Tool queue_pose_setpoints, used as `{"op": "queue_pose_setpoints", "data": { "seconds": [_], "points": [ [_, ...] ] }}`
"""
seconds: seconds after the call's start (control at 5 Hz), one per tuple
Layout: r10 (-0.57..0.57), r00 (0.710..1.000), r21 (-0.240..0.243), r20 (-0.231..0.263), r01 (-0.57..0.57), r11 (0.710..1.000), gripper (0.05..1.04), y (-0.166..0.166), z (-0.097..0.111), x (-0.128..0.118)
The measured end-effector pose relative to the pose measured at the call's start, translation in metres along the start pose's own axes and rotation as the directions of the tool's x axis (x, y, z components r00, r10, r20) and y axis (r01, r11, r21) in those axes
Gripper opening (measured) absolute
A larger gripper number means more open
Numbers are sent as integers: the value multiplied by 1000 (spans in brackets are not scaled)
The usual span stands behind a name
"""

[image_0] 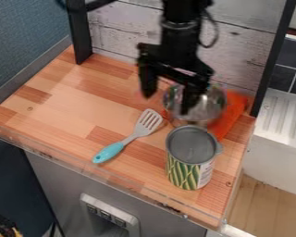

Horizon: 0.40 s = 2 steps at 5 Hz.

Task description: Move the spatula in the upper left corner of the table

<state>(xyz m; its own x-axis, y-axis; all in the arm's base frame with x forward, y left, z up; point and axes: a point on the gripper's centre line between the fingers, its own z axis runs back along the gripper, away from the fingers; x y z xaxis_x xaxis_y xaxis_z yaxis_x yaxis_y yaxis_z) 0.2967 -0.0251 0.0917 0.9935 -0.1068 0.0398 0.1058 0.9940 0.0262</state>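
My black gripper (168, 102) hangs over the back right part of the table, its two fingers spread wide with nothing between them. The right finger stands in front of a metal bowl. Lower and a little to the left, the spatula (135, 134) lies flat on the wooden table (70, 106). Its grey slotted head points up and right, near the bowl, and its turquoise handle points down and left, toward the front edge. The gripper is above and behind the spatula's head, apart from it.
A shiny metal bowl (206, 107) stands beside an orange-red item (231, 113) at the back right. A closed can (190, 159) with a green patterned label stands right of the spatula. Black posts and a whitewashed board border the back; a clear rim runs along the front.
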Motion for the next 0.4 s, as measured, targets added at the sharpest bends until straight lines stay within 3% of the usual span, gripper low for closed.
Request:
{"op": "queue_pose_setpoints", "data": {
  "seconds": [0.4],
  "points": [
    [7, 1000, 36, -10, -6, 999, 1001, 32, -12, -22]
  ]
}}
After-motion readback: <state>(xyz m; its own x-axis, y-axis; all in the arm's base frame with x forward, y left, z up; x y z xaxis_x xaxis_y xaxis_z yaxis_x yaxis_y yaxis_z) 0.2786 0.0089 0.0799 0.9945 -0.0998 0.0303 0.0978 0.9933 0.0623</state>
